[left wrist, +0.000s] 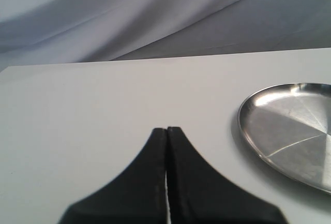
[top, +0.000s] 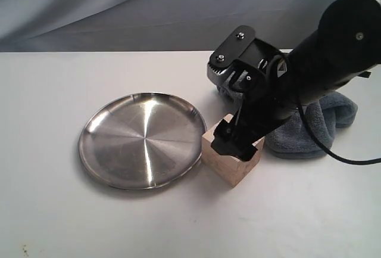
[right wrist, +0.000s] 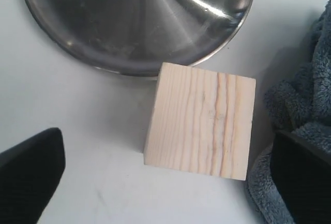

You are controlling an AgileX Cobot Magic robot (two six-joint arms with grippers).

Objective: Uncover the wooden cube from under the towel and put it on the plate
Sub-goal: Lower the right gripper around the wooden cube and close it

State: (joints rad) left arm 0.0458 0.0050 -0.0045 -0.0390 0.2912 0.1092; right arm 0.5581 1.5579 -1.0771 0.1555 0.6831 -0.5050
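Observation:
The pale wooden cube stands uncovered on the white table, just right of the steel plate. Behind and right of it lies the blue-grey towel, bunched up. My right gripper hangs over the cube, open. In the right wrist view the cube sits between and just ahead of the two widely spread fingers, and my right gripper holds nothing. The plate and the towel flank the cube. My left gripper is shut and empty above bare table, left of the plate.
A grey cloth backdrop hangs behind the table's far edge. The right arm's black cable trails over the towel. Bare white table spreads in front of the plate and cube.

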